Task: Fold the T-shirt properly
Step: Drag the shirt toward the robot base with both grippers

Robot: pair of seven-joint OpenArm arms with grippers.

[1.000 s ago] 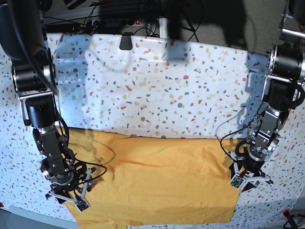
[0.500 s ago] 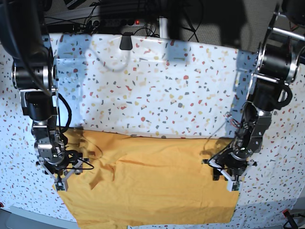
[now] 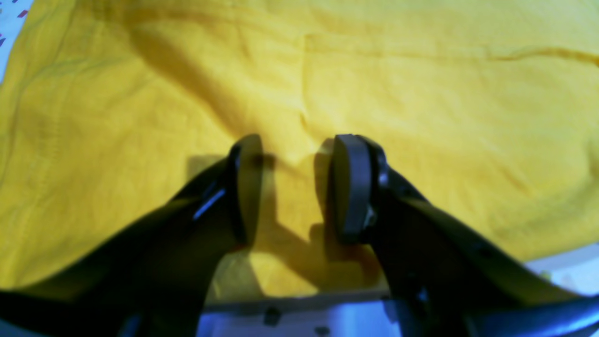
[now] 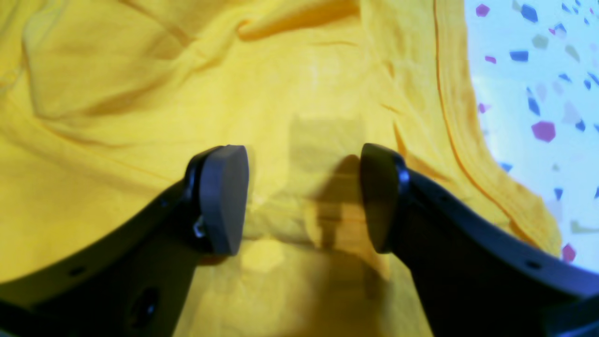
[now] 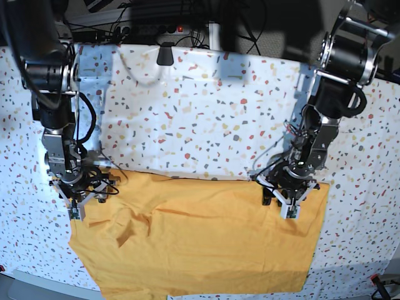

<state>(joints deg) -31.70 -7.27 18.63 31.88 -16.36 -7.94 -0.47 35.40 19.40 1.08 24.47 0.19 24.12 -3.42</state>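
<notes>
So the left gripper [image 5: 284,209] is pointing down with its jaws apart and nothing between its fingertips. Right gripper [image 5: 80,204] is well apart from it, also aimed down and open, its forearm [image 5: 59,112] rising above the claw.

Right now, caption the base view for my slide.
Two open grippers, left and right, hover over a rumpled yellow T-shirt on a speckled table.
</notes>
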